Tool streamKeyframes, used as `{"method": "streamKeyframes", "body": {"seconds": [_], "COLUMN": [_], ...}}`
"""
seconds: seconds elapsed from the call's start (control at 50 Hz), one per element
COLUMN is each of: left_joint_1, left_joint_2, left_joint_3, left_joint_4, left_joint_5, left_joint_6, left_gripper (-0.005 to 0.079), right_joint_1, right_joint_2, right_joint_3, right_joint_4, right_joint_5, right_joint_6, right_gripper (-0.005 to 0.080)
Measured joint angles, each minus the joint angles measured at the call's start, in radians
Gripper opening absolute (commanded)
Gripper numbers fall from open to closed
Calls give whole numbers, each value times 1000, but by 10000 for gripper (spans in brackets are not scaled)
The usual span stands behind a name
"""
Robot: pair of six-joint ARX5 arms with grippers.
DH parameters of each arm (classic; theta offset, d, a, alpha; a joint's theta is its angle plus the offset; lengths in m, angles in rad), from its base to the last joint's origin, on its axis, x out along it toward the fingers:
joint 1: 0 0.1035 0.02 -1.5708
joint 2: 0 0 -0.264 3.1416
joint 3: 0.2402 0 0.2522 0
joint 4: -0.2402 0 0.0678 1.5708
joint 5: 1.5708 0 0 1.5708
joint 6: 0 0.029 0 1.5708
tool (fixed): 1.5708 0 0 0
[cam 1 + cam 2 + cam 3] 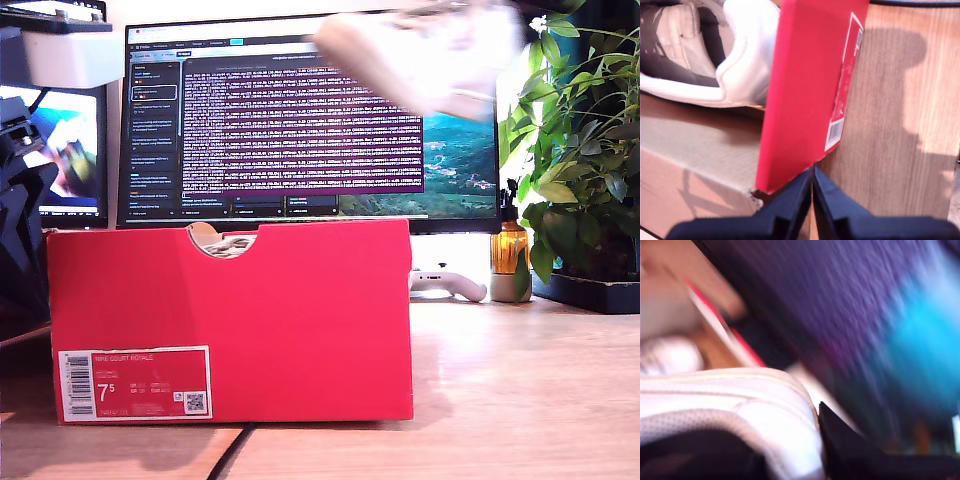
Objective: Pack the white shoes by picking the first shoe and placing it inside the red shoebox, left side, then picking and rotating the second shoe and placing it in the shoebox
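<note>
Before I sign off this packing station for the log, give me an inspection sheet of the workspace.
Surface: wooden table, bare in front.
Job's things: red shoebox upright, one white shoe inside; second shoe held above it, blurred.
Clutter: amber bottle, white controller.
Grippers: my first gripper shut, empty, by the box's corner; my second gripper holds the second shoe.
Cables: dark cable under the box's front.
Surroundings: monitor, potted plant.
</note>
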Motion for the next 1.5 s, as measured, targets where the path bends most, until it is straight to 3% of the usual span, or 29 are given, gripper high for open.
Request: {"method": "streamKeyframes", "body": {"seconds": [0.24,0.5,1.5], "left_joint_1": [0,0,0], "left_joint_2": [0,0,0], "left_joint_3": [0,0,0], "left_joint_4": [0,0,0], "left_joint_5": [0,1,3], "left_joint_6": [0,0,0], "left_gripper": [-19,-19,-19], "right_joint_1": [116,176,186], "right_joint_2": [33,135,275], "right_joint_3": [0,0,0], "right_joint_4": [116,188,103], "right_joint_5": [-4,-2,7], "right_joint_6": [-113,-238,-278], "right_gripper": [-10,-10,-11]}}
